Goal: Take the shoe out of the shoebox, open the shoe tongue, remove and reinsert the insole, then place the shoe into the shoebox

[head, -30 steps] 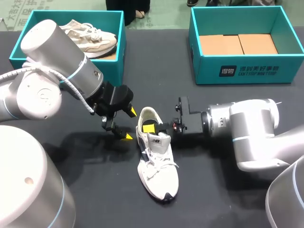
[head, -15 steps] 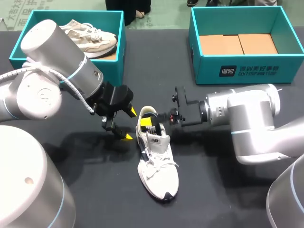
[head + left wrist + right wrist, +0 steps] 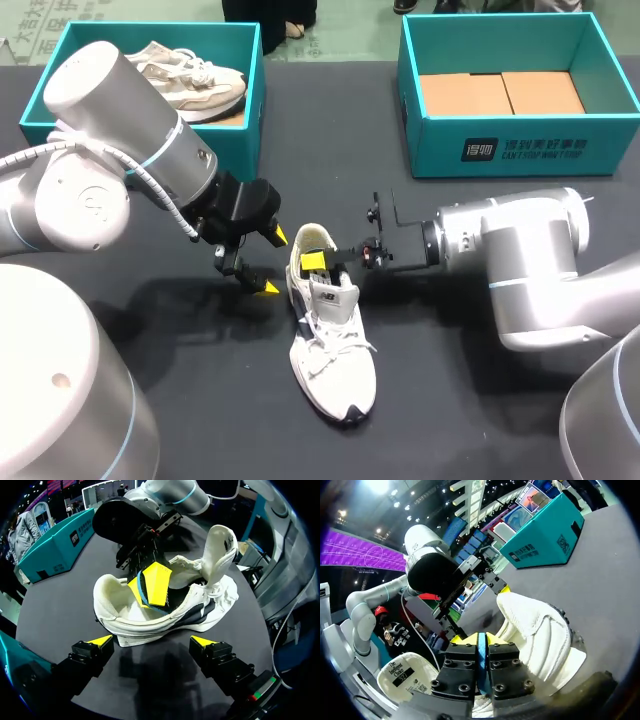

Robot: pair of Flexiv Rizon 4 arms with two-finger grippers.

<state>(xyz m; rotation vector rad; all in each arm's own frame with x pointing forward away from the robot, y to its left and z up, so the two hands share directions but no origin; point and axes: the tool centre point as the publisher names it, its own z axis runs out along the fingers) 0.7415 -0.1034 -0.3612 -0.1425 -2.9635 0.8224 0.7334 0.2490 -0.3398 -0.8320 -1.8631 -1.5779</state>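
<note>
- The shoe (image 3: 335, 350) stands on its sole mid-desk, heel far and toe near. It is white, with a meshy upper, loose laces and dark trim at the rounded toe.
- From the left wrist view its padded tongue (image 3: 220, 545) stands pulled up and away from the heel opening, which has a soft, thick collar.
- The right claw (image 3: 315, 262) comes in from the right and dips into the heel opening. Its yellow tips are pressed narrow on the insole (image 3: 481, 660), a thin sheet with a blue edge, standing on edge between the black bolted fingers.
- The left claw (image 3: 273, 262) hangs just left of the heel. It is spread wide, holds nothing and is clear of the shoe, with its wedge-shaped yellow tips pointing at the shoe's side.
- The desk (image 3: 450, 420) has a dark, matte top.
- Far left is a teal cardboard box (image 3: 45, 85) holding a second shoe (image 3: 190, 75), beige with laces.
- Far right is a like box (image 3: 500, 150), with flat brown card (image 3: 500, 92) lining its floor.
</note>
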